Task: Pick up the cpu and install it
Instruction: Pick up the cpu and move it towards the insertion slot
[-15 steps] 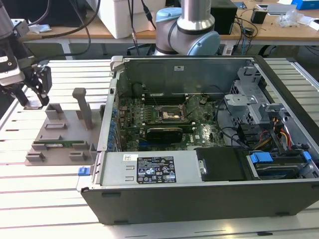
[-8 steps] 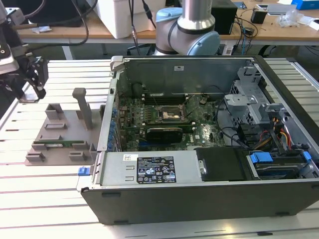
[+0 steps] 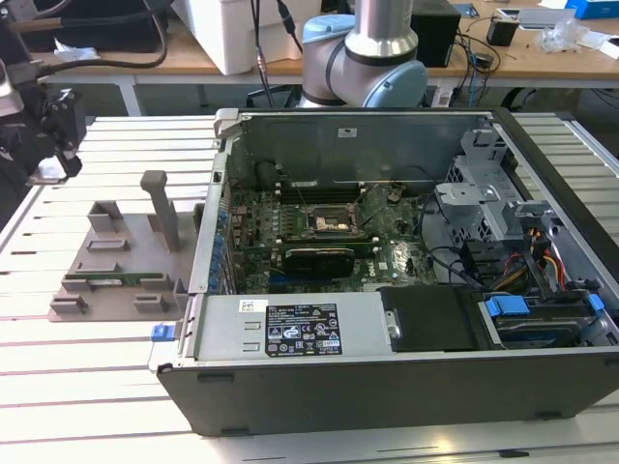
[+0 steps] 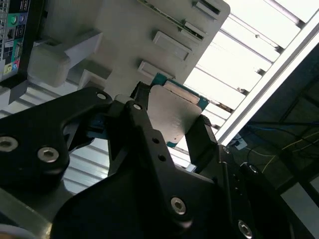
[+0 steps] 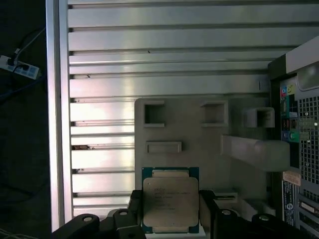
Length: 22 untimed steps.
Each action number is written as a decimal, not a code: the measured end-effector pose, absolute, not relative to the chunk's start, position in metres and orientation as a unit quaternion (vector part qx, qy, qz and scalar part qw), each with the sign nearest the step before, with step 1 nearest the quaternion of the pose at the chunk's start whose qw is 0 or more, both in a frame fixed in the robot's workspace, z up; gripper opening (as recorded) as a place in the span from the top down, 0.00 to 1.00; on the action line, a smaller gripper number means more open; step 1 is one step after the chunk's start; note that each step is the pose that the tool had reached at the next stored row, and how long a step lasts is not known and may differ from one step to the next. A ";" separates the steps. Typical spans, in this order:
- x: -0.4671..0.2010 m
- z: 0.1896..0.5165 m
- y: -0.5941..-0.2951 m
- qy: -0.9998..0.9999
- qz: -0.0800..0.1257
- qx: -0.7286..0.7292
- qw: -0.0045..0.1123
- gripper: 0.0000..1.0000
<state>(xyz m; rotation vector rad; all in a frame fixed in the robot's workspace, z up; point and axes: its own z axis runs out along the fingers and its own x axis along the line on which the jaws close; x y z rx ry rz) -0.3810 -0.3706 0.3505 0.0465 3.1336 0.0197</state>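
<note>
Hand [image 5: 172, 208] clamps cpu [image 5: 170, 196] edges.

Wide exterior view; wrist views close above grey fixture [image 5: 199, 144]

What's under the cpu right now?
The gray tray shows around the cpu, which the gripper grips by two edges. The tray patch directly beneath is covered by the cpu, so nothing there can be seen.
</note>
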 end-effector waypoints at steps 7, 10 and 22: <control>-0.381 0.367 -0.370 1.000 0.006 0.015 0.004 0.46; -0.381 0.381 -0.370 1.000 0.006 0.015 0.004 0.46; -0.365 0.405 -0.370 1.000 0.006 0.015 0.004 0.46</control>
